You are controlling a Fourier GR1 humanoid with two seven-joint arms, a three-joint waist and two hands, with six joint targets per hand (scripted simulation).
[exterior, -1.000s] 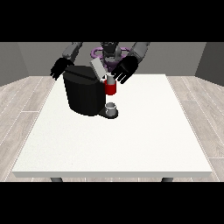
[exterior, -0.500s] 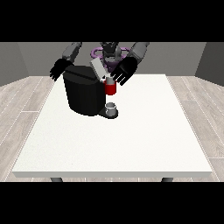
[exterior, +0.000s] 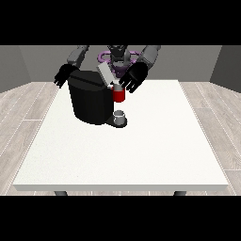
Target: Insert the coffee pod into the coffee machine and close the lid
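Lid [exterior: 105, 74] is standing tilted up over the coffee machine [exterior: 91, 101], not closed yet. Coffee pod: can't tell whether it's inside. Hand at the view's right [exterior: 133, 77] is hovering beside the lid, fingers spread, gripping nothing. Hand at the view's left [exterior: 63, 75] is hanging open behind the machine. Lid closing remains.

Single front view: set across my large white table [exterior: 141, 155], raised, looking down and facing me; I sit small at frame top.
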